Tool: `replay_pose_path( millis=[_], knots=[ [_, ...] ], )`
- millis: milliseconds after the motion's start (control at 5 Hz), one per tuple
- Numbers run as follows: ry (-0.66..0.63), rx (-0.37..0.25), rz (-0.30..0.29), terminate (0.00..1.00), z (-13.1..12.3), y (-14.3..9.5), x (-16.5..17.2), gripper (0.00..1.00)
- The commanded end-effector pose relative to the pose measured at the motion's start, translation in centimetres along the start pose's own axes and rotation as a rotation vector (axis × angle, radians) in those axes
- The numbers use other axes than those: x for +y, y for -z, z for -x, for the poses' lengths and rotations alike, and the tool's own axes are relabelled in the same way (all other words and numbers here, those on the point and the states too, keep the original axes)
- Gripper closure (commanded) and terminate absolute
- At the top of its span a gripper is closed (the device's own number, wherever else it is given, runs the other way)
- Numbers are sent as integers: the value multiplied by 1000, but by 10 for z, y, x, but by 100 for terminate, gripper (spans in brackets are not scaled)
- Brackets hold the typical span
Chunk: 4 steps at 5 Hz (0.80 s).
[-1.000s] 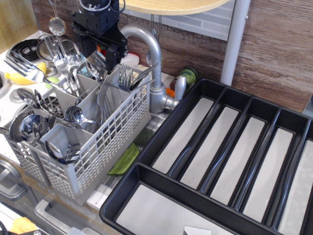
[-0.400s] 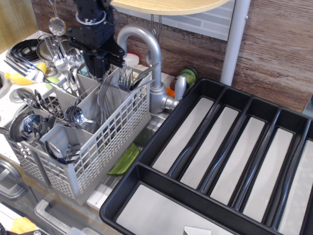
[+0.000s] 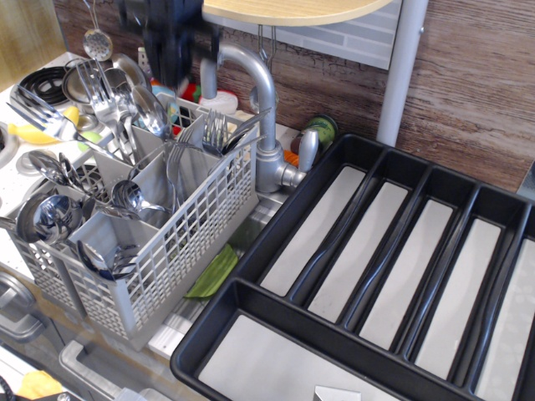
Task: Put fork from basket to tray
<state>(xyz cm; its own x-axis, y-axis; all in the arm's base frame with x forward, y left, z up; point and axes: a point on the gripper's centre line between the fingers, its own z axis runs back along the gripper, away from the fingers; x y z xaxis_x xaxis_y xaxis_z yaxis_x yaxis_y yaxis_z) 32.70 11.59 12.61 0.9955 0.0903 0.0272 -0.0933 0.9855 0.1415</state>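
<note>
Black gripper (image 3: 177, 63) blurred above grey basket (image 3: 167, 251) of cutlery.

Between my basket (image 3: 180, 251) and the tray (image 3: 276, 217) at three o'clock, the steel tap (image 3: 255, 100) stands in the way. The shelf (image 3: 292, 10) at twelve o'clock closes the room above it.

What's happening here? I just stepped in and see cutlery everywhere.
A robot arm is sorting cutlery. Its black gripper is blurred above the far end of the grey basket, so I can't tell whether its closed jaws are holding anything. Forks and spoons stand in the basket's compartments. The black tray to the right shows only bare pale slots, so no fork has been placed there yet.
</note>
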Motion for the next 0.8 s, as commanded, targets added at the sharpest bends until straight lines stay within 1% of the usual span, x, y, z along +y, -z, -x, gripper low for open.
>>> replay_pose_path(
  millis=[0,200,400,600],
  knots=[
    [-77,43,-52,0,0,-76,-15,100],
    [-179,161,18,0,11,-111,-42,100],
    [-322,222,69,0,19,-135,-79,100],
    [-521,304,233,0,19,-131,-114,100]
  ],
)
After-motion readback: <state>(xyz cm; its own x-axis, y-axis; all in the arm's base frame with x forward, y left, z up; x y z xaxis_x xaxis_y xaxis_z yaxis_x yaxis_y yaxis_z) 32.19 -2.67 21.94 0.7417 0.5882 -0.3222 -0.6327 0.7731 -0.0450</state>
